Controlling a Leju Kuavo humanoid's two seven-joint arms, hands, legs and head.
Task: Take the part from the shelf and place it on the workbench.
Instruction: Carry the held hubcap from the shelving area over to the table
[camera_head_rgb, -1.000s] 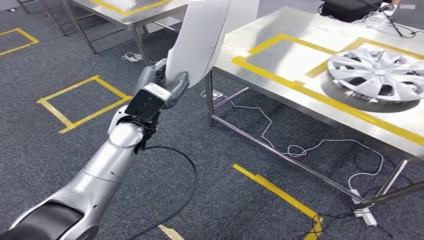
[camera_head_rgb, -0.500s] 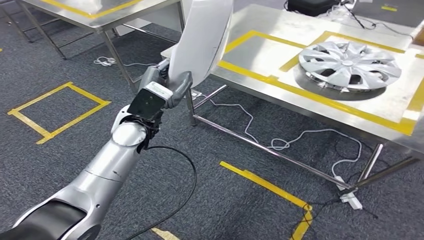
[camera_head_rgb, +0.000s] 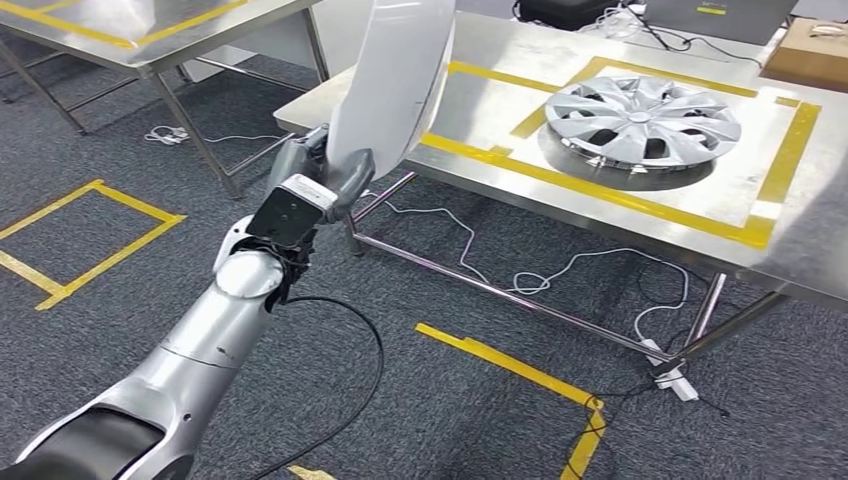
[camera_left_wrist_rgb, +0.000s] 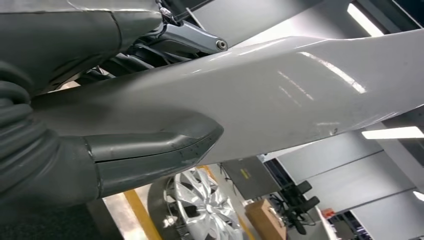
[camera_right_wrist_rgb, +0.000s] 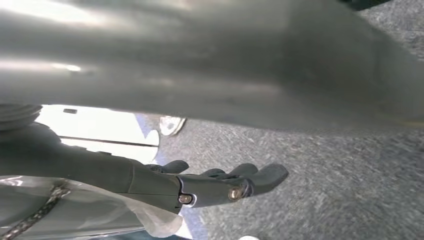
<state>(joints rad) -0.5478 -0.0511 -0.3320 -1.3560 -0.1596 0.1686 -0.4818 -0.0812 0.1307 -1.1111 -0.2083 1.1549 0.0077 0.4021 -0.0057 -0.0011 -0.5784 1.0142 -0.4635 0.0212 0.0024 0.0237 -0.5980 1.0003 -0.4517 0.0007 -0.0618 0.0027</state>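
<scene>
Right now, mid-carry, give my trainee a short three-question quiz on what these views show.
1. True or false: the left hand holds the white panel.
2. What already lies on the workbench inside the yellow tape? A) a hubcap B) a toolbox C) a drill
3. Fill in: the white panel is held ______ the carpet, near the workbench's corner.

Key:
1. True. In the left wrist view the thumb presses on the panel's surface.
2. A, the silver hubcap.
3. Above; it is not yet set on the workbench.
</scene>
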